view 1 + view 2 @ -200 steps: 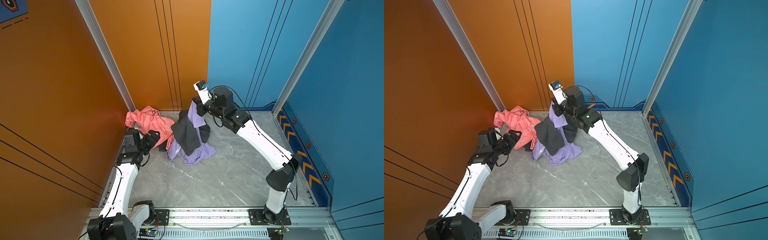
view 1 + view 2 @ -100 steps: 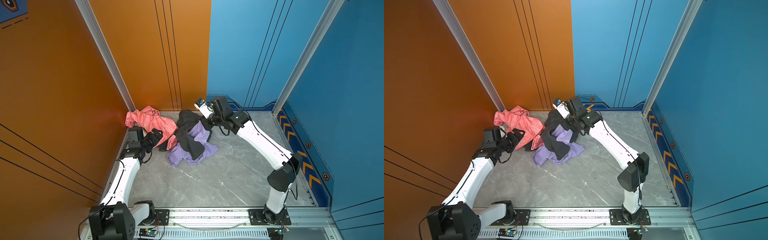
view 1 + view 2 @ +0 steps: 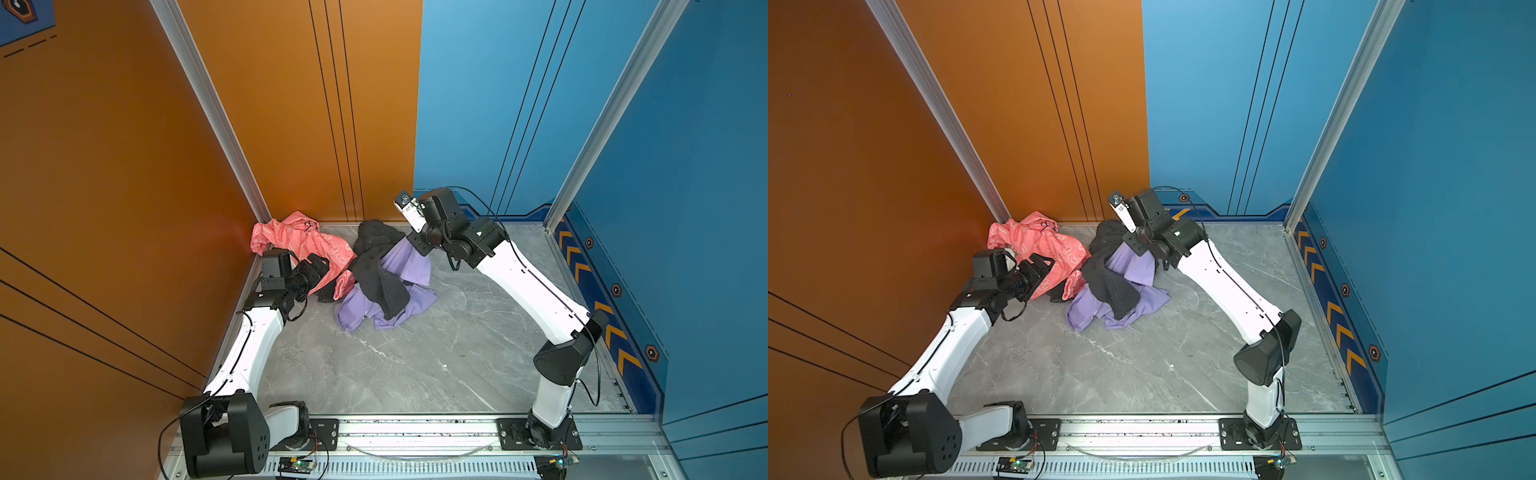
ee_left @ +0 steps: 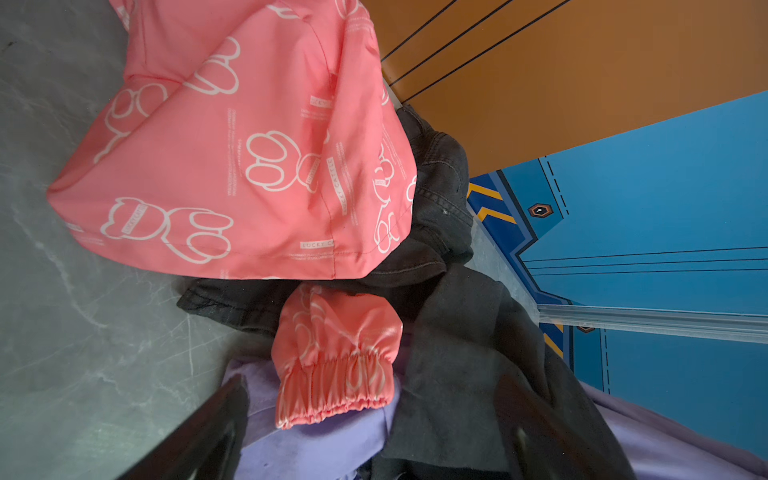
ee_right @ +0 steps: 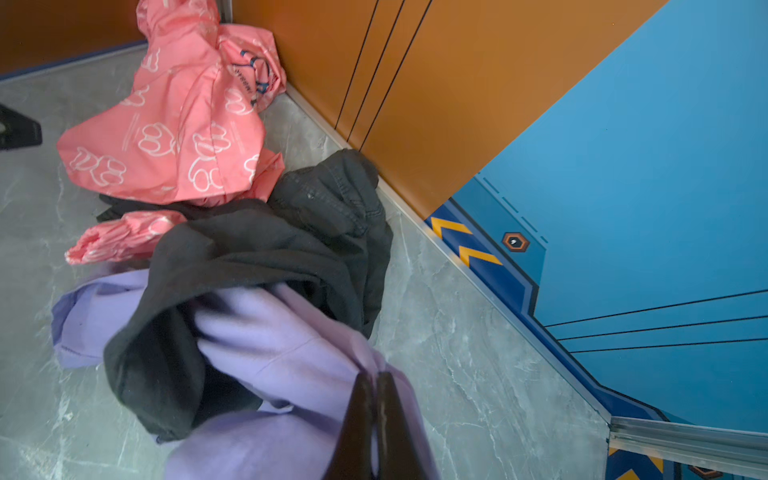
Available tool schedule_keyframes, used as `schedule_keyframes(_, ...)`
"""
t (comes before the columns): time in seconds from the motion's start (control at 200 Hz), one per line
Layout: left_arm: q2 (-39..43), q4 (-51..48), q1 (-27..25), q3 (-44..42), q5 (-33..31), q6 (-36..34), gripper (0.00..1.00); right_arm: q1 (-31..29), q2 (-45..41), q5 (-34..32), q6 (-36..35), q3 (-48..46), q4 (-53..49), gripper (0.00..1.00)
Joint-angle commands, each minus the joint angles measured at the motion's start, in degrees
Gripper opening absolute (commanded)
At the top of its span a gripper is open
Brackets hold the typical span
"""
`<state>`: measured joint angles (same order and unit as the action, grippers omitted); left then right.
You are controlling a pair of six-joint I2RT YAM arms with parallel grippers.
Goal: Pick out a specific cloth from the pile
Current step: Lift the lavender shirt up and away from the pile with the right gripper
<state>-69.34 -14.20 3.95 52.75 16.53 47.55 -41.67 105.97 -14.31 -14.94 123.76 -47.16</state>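
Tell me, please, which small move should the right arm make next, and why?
Probably pull the lavender cloth sideways toward the grey floor: the right gripper is shut on it, but the dark grey trousers lie draped over its middle.

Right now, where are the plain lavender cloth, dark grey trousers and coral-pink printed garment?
plain lavender cloth (image 5: 282,345), right wrist view: raised fold.
dark grey trousers (image 5: 332,195), right wrist view: bunched top.
coral-pink printed garment (image 4: 232,166), left wrist view: middle.

- Grey marble-patterned tabletop (image 3: 415,365), bare toward the front.
- Orange wall panels (image 3: 104,166) with thin black lines, left and rear.
- Blue wall panels (image 3: 685,166), yellow chevron strip (image 3: 614,332) along their base.
- Aluminium rail (image 3: 415,428) across the front edge.
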Motion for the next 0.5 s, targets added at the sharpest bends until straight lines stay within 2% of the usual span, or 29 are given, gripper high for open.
schedule_keyframes(0.0, -0.14, 1.2, -0.52, 1.44, 0.47, -0.79, 0.93, 1.06, -0.69, -5.73, 1.87, 4.9, 0.51, 0.0)
schedule_keyframes(0.32, 0.52, 1.89, -0.45, 0.64, 0.4, -0.88, 0.93, 1.02, 0.32, -9.45, 2.75, 15.77, 9.39, 0.0)
schedule_keyframes(0.395, 0.43, 2.12, -0.4, 0.73, 0.59, -0.89, 0.93, 0.32, 1.05, -10.88, 0.38, 17.86, 10.2, 0.0)
schedule_keyframes(0.496, 0.28, 2.16, -0.28, 0.79, 0.87, -0.97, 0.93, -1.16, 1.43, -15.09, -6.66, 18.15, 11.76, 0.0)
